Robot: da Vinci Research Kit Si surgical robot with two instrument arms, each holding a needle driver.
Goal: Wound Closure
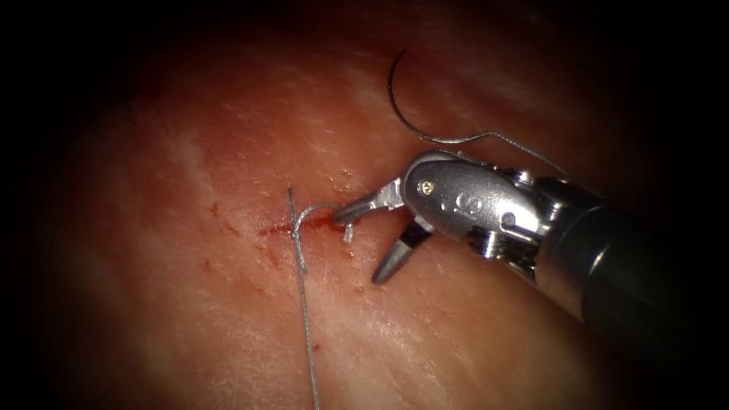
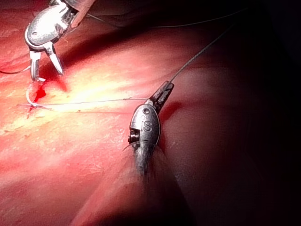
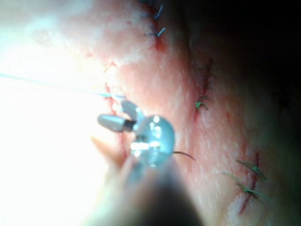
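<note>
Here, the tissue, a glistening piece of pork belly, lies under the endoscope with a short cut near its middle, wet with red fluid. The right arm's tool comes in from the right and hovers over the cut's right end, its jaws spread wide and holding nothing; the upper jaw tip sits just beside a small loop of thread at the wound. That thread rises from a knot-like twist at the cut and runs straight down across the tissue toward the lower edge. The curved needle lies free on the tissue well to the right of the cut and above the tool, out of the tissue and held by neither tool, with thread trailing from its end toward the right. In the left wrist view, the left arm's tool has its jaws closed on the thread, which stretches taut from the wound to its tip. In the right wrist view, several earlier stitches cross other cuts nearby.
</note>
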